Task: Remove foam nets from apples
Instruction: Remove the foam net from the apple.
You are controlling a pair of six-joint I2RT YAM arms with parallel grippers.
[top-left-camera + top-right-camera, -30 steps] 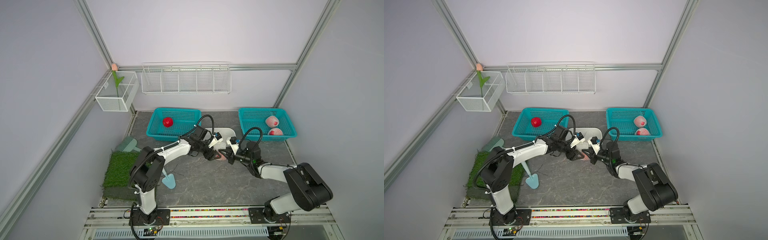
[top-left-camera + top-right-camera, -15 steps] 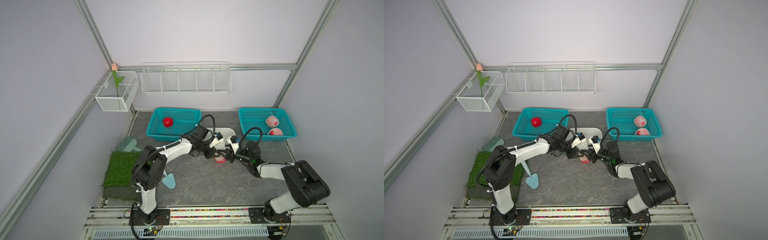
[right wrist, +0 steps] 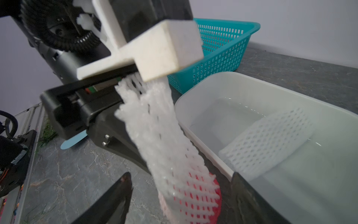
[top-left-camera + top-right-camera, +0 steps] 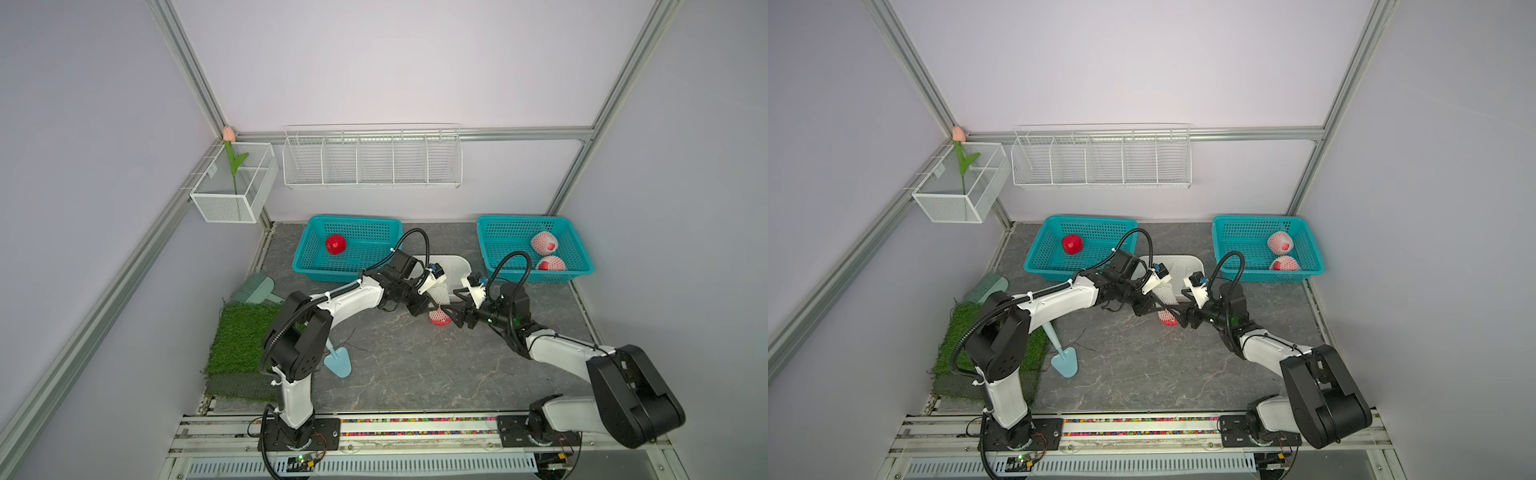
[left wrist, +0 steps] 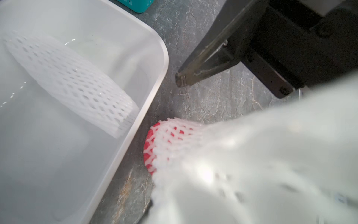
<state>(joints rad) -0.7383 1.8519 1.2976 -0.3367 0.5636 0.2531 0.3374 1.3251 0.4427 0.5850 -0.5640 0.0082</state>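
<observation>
Right wrist: left gripper (image 3: pixel 126 100) pinches foam net (image 3: pixel 158 135), right gripper (image 3: pixel 180 176) spread; if I pull, loose apple (image 3: pixel 195 201) may roll.

Left wrist view: the stretched foam net (image 5: pixel 251 164), out of focus, masks most of the apple (image 5: pixel 150 144) and the fingers of the left gripper (image 4: pixel 427 306). Right wrist view: the picture edge crops the apple and the right gripper (image 3: pixel 180 176).

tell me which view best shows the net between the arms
Right wrist: the whole net shows close up, stretched from its gripped top down to the apple. Left wrist shows only its lower end clearly; both top views show it small.
</observation>
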